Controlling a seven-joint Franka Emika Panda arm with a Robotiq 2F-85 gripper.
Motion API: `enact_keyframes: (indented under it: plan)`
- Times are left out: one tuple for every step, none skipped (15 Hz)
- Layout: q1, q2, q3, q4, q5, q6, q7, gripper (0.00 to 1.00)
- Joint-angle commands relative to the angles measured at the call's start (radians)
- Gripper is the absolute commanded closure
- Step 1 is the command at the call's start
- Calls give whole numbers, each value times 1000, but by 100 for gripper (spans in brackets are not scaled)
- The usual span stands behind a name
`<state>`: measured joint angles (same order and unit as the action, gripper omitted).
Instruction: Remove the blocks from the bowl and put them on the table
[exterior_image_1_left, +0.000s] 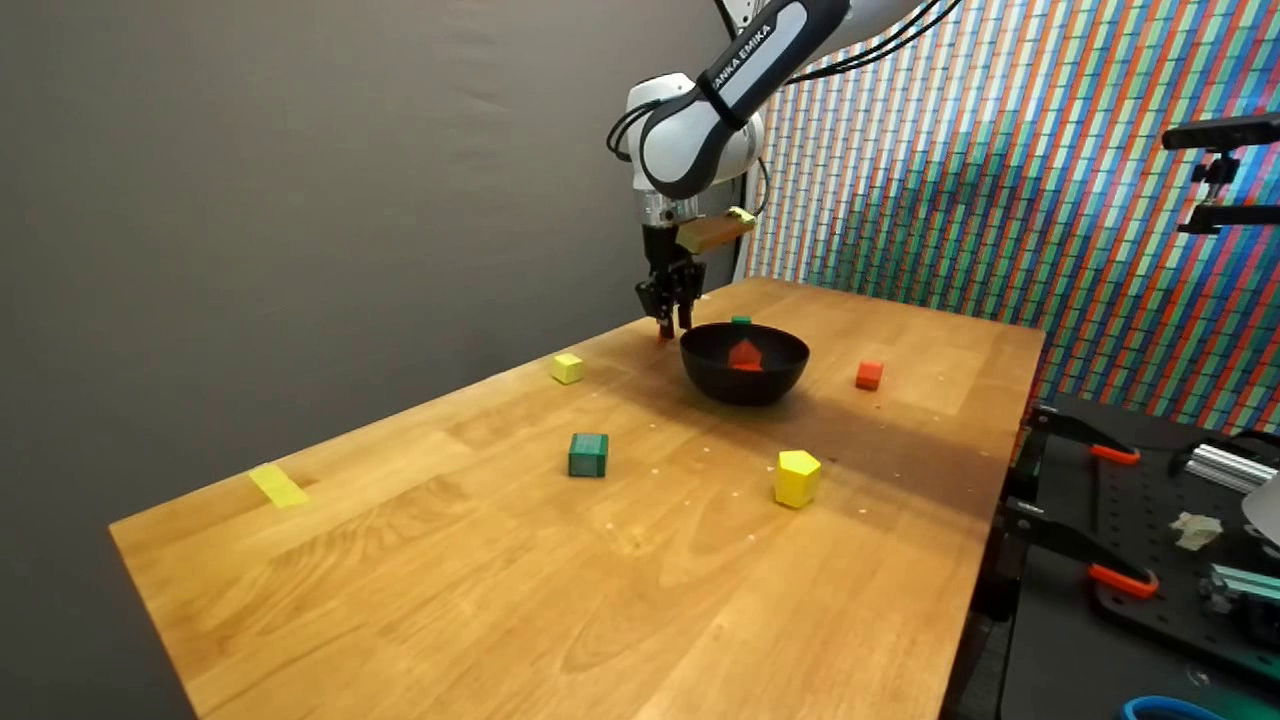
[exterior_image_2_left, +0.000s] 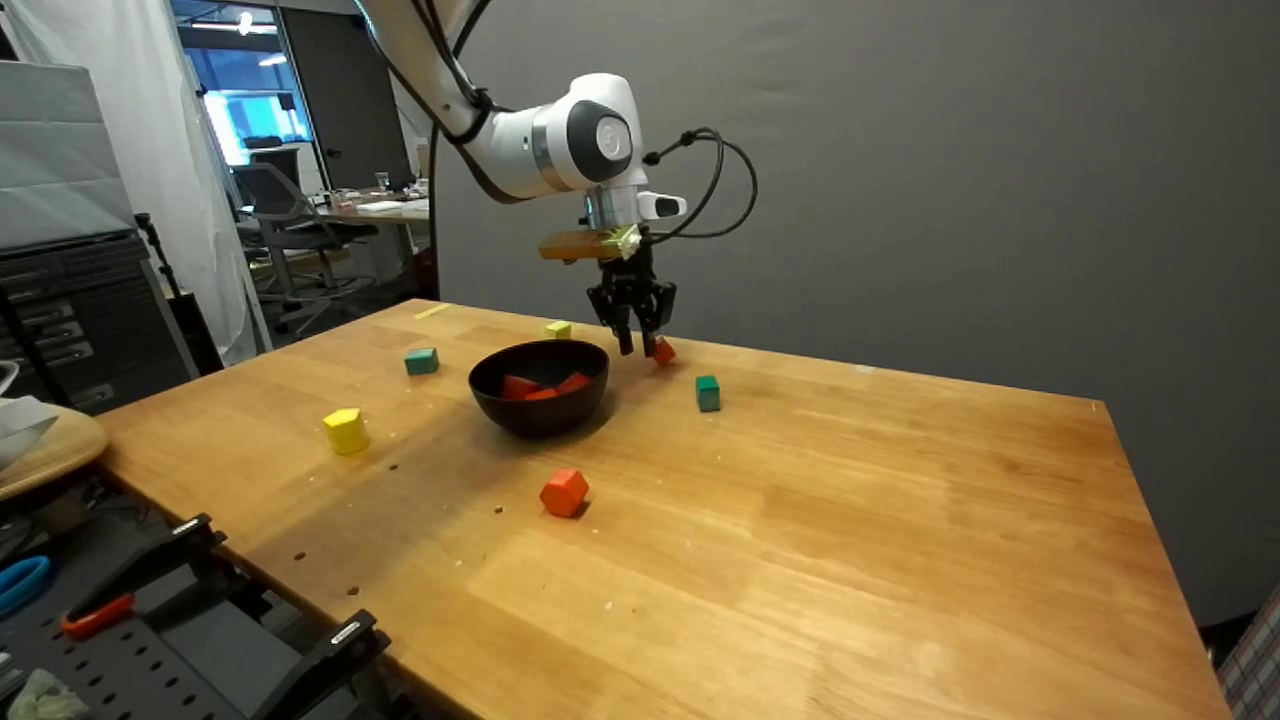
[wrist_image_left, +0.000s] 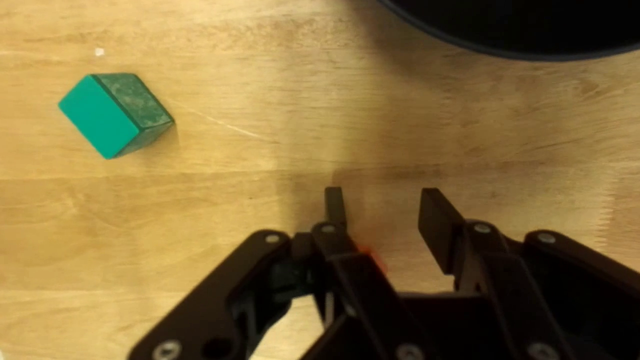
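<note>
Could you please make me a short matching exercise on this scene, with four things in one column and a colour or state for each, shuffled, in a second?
Column one
1. the bowl
2. the gripper
3. the tape strip
4. the table

Column two
A. yellow, lying flat
B. jaws apart, nothing held
C. light brown, with wood grain
D. black, with red blocks inside

Right pairs
1-D
2-B
3-A
4-C
</note>
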<state>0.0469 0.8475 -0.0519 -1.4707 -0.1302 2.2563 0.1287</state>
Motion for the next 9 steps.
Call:
enact_keyframes:
  plan:
    - [-15, -11, 18, 44, 21, -68, -63, 24]
    - [-17, -30, 21, 30, 25, -79, -70, 17]
    - [-21, -60, 27, 7, 33, -105, -79, 8]
    - [-26, -94, 33, -22, 44, -135, -88, 2]
    - [-30, -132, 38, -61, 54, -154, -96, 0]
    - [-33, -172, 41, -103, 66, -161, -98, 0]
    - [-45, -217, 55, -154, 92, -166, -116, 0]
    - [-57, -251, 68, -195, 119, -172, -131, 0]
    - [-66, -285, 78, -244, 151, -172, -141, 0]
